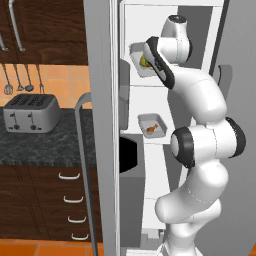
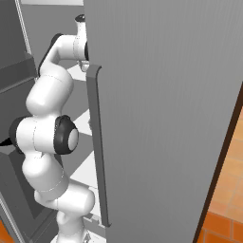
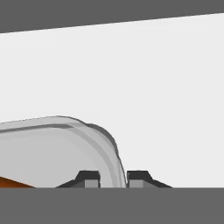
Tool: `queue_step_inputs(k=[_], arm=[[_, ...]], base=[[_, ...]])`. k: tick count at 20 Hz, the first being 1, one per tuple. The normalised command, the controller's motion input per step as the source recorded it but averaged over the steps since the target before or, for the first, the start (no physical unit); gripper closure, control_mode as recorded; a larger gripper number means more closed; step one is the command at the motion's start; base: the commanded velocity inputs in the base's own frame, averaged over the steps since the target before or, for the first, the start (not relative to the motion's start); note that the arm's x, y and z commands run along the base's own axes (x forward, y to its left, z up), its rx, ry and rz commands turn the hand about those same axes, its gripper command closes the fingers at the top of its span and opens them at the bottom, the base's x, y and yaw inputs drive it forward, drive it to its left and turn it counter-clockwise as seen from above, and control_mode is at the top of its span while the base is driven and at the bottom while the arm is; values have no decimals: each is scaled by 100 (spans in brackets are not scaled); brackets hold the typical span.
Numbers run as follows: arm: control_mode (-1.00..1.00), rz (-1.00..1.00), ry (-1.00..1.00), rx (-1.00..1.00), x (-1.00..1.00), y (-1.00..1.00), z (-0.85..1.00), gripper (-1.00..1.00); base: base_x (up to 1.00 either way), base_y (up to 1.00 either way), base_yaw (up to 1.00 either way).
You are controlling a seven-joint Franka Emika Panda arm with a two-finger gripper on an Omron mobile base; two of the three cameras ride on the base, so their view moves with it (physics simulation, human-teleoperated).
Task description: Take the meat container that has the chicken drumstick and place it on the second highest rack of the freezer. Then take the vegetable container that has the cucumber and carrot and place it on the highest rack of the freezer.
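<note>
In the left base view, a toaster [image 1: 31, 113] stands on the dark surface [image 1: 45, 147] at the far left, with utensils [image 1: 20, 80] hanging on the wall above it and drawers [image 1: 72, 205] below. Next comes the open grey door [image 1: 100, 125] with its long bar handle [image 1: 82, 165], seen edge-on. Right of it is the freezer [image 1: 150, 30], white inside.

On an upper shelf sits the vegetable tray [image 1: 137, 62], with a bit of yellow-green cucumber [image 1: 144, 61] showing inside; the rest is hidden by the arm's wrist, which reaches in over the tray's right side. One shelf down lies the meat tray [image 1: 152, 125] with the drumstick [image 1: 151, 128] in it, apart from the arm and well below the hand. The arm [image 1: 200, 150] rises on the right and covers much of the shelves' right half.

In the right base view the arm [image 2: 47, 137] climbs on the left and its hand disappears behind the edge of the other grey door [image 2: 161, 118], so the shelves' contents are hidden there.

In the hand view, an orange sliver of carrot [image 3: 13, 182] shows at the lower left, inside the tray [image 3: 52, 148]. The tray's rounded corner rim curves down to the right and passes between the two tips of the gripper [image 3: 113, 179]. The tips stand close together, clamped on that rim. Past the tray to the right there is plain white freezer shelf [image 3: 175, 87].
</note>
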Motion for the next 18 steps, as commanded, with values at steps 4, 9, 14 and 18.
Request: queue_step_inputs(k=[4, 9, 14, 18], arm=[[-100, -7, 0, 0, 16, 0, -5, 100], [-100, 0, 0, 0, 0, 0, 0, 100], [-100, 0, 0, 0, 0, 0, 0, -100], [-100, 0, 0, 0, 0, 0, 0, -100]], base=[[0, 0, 0], [0, 0, 0], [0, 0, 0], [0, 0, 0]])
